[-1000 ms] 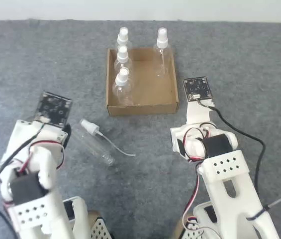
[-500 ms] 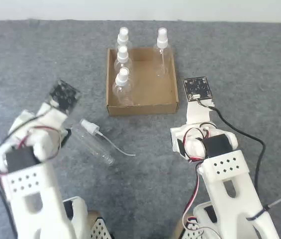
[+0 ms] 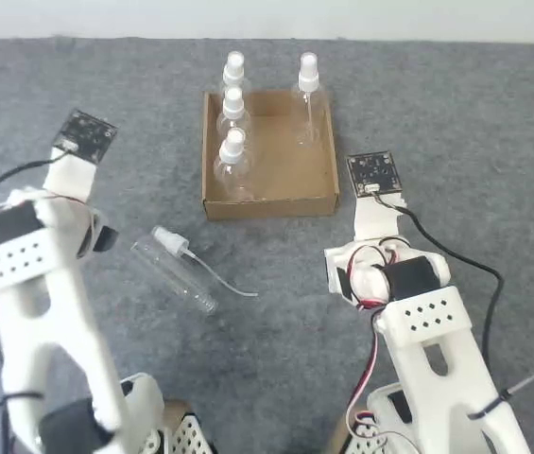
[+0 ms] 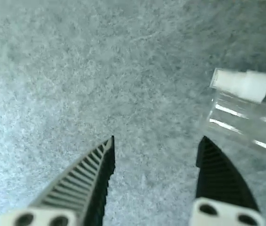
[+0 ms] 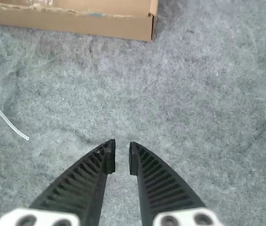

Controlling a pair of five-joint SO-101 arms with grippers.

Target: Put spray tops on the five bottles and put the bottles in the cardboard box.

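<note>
We see our left jaws wide open beside the lying bottle [image 4: 245, 127]; our right jaws nearly closed, empty.

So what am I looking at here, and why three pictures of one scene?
These are two small robot arms, a left arm and a right arm, working over a grey mat. One picture comes from a fixed camera looking down over the table. The other two come from a camera on each arm's wrist, looking out past its jaws. The left jaws are open beside a clear bottle lying on the mat. The right jaws are almost shut. Neither holds anything. Four bottles with spray tops stand upright at the box. The lying bottle's spray top looks unfitted, its tube trailing on the mat.
</note>
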